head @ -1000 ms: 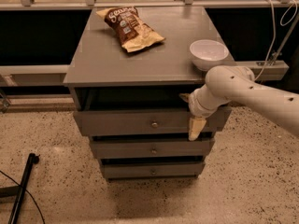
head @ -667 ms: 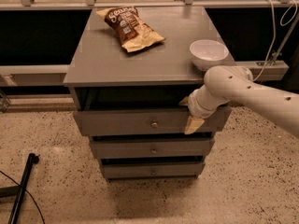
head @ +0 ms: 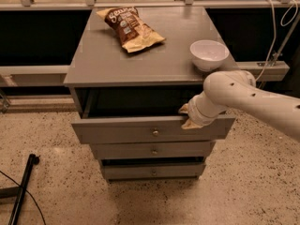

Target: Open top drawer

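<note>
gripper (head: 189,117) is resting at the top drawer's (head: 131,131) upper right edge, grip not discernible | top drawer is standing partly out beneath the grey table (head: 93,64) | chip bag (head: 131,28) and white bowl (head: 209,54) are sitting on top | speckled floor (head: 56,172) is spreading around, possibly a dark stand leg (head: 22,191) lying at left

drawers (head: 152,150) 3 | bag (head: 131,29) 1 | bowl (head: 209,54) 1 | gripper (head: 186,117) 1 (on top drawer (head: 117,131))

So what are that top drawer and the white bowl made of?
Top drawer: likely painted wood or laminate, matte grey, flat without shine; its knob looks metal, glinting. Bowl: smooth white, slight sheen; ceramic or plastic, can't tell. The gripper sits at the drawer's upper edge, right side.
</note>
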Controlling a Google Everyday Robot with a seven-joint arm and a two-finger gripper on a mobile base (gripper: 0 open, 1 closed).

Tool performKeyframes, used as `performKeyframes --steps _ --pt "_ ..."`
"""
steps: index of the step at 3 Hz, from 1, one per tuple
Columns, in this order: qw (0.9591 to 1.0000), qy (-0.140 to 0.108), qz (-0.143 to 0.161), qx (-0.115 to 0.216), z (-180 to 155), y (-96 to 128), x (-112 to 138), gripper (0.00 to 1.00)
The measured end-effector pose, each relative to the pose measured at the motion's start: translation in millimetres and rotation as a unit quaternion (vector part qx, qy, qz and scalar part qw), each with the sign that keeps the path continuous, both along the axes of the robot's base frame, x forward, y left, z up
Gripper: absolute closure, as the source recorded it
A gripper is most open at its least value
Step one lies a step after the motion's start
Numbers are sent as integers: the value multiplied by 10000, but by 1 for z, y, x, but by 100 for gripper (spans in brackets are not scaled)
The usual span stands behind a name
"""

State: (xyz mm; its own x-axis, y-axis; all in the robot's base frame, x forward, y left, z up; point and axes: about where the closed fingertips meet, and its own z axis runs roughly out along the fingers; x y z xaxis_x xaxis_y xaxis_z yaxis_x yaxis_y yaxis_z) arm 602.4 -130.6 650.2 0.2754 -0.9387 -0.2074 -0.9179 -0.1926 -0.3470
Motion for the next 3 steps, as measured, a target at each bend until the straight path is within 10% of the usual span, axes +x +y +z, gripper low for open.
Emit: performKeyframes --steps 1,3 --pt "10000 0 0 0 4 0 0 78" --pt "9999 -53 73 49 13 3 -7 36"
